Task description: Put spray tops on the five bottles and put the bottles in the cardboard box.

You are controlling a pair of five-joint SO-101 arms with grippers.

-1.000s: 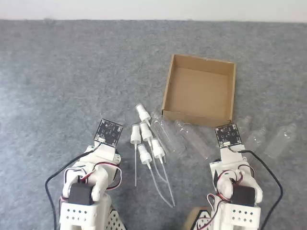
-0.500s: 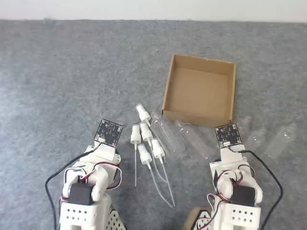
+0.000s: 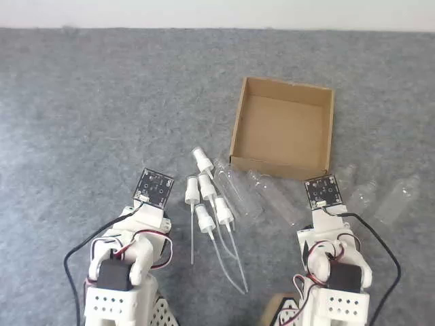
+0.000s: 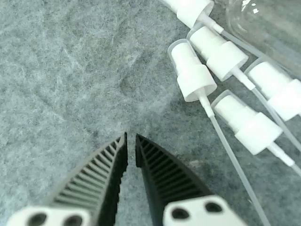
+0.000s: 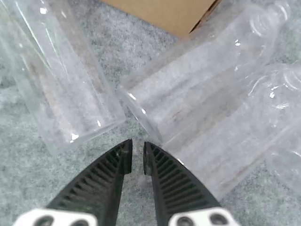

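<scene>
Several white spray tops (image 3: 205, 197) with long dip tubes lie loose on the grey carpet just left of the open cardboard box (image 3: 282, 129). Two clear bottles (image 3: 236, 187) lie on their sides between the tops and the box's near wall, and three more bottles (image 3: 370, 193) lie to the box's right. My left gripper (image 4: 130, 139) is shut and holds nothing, hovering over bare carpet a short way from the spray tops (image 4: 193, 75). My right gripper (image 5: 137, 147) is shut and holds nothing, its tips just short of two lying bottles (image 5: 202, 89).
The box (image 5: 164, 12) stands empty, its near wall close behind the bottles. Both arm bases sit at the near edge of the carpet (image 3: 102, 102). Wide free carpet lies to the left and at the back.
</scene>
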